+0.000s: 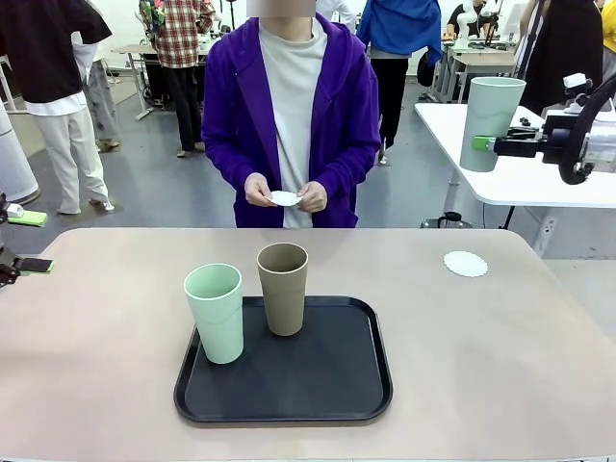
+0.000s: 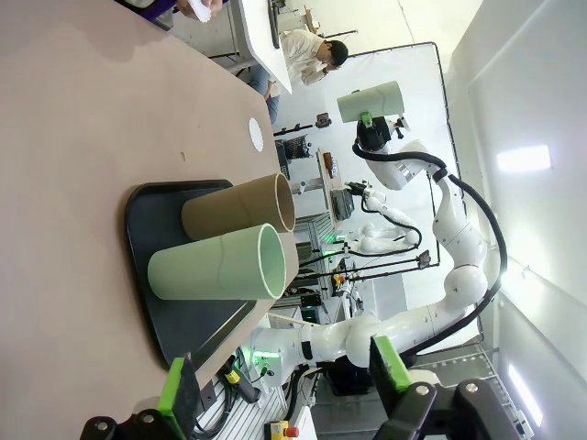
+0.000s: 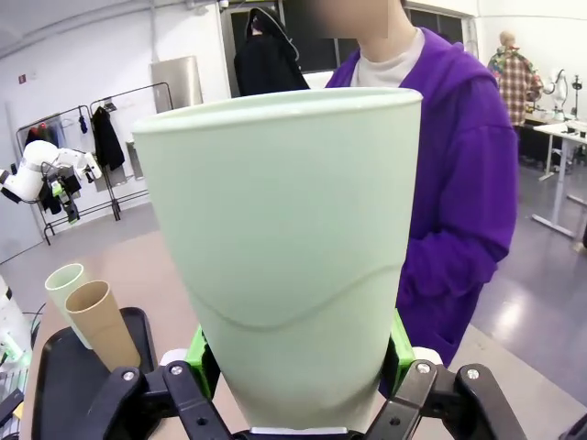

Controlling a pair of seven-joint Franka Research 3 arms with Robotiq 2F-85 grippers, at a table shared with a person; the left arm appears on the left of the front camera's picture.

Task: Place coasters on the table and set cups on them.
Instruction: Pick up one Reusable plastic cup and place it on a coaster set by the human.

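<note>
Front view first. High over the right side of the beige-pink matte desk (image 1: 539, 337), up and to the right of the black rounded-corner tray (image 1: 322, 380): right hand (image 1: 486, 144) clenched on a tall pale mint tapered tumbler (image 1: 493, 114), upright, mouth up. Just off the tray's far right corner, flat on the desk: one small round white scalloped paper coaster (image 1: 466, 263), lying below the held tumbler and slightly to its left in the picture; depth between them hard to judge. On the tray: a second mint tumbler (image 1: 216, 313) near the left edge, a brownish tan tumbler (image 1: 283, 287) just beside it, both upright. Beyond the tray's far edge: a person's hands (image 1: 258, 190) holding a second coaster (image 1: 286, 198). Far left of the tray: left hand (image 1: 24, 241), released, grasping nothing.

Left wrist view next. Left hand (image 2: 282, 376) spread wide, nothing between. Ahead, the tray (image 2: 147, 234) with the second mint tumbler (image 2: 215, 266) and tan tumbler (image 2: 238, 215), shown sideways by the wrist's roll. Past the tray, the bare coaster (image 2: 256, 135); farther off, the held tumbler (image 2: 371, 99).

Right wrist view last. Right hand (image 3: 298, 362) with green pads (image 3: 198, 356) pressed on either side of the held tumbler (image 3: 284, 238) low on its wall. Off to one side, the tray (image 3: 46, 367).

Right arm judged far nearer the bare coaster. Likely calls for a descent with the long axis kept vertical, base centred on the disc.
</note>
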